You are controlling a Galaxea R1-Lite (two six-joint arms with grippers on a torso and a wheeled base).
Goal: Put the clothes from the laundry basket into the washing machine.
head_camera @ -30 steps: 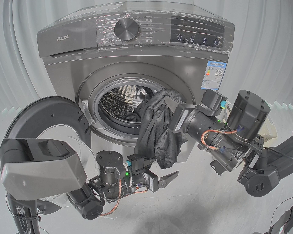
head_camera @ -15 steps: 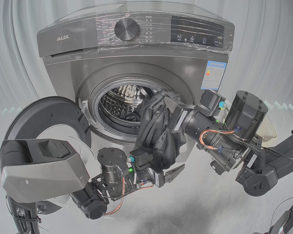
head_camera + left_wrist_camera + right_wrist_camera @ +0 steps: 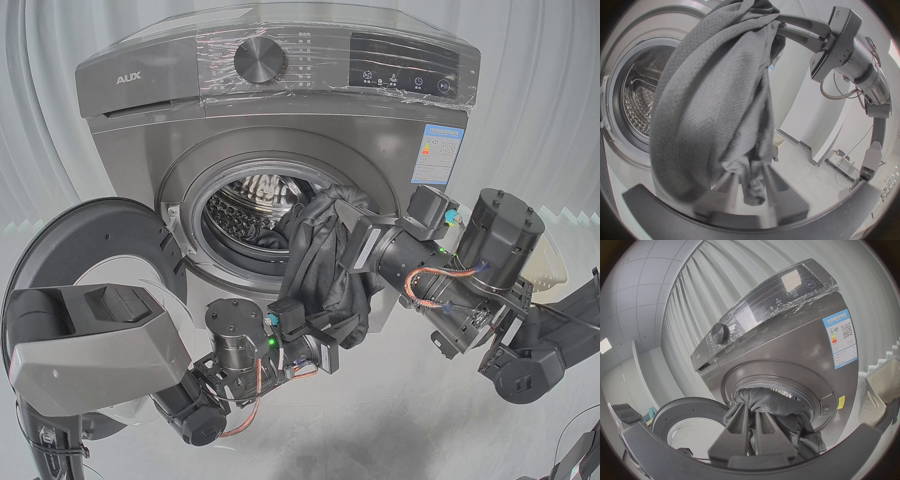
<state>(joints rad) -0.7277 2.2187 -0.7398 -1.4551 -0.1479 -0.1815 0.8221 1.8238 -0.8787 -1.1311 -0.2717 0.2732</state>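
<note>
Clothing, 1 dark mesh garment (image 3: 322,269), hangs from the right pincer (image 3: 751,410), whose fingers are clamped on its bunched top at the right rim of the washing machine (image 3: 281,131) opening. The cloth drapes down across the right side of the porthole. The left pincer (image 3: 750,178) sits under the hanging end, fingers apart with the cloth's tip between them. The door (image 3: 94,244) stands open on the left; the laundry basket (image 3: 881,387) is beside the machine's right.
</note>
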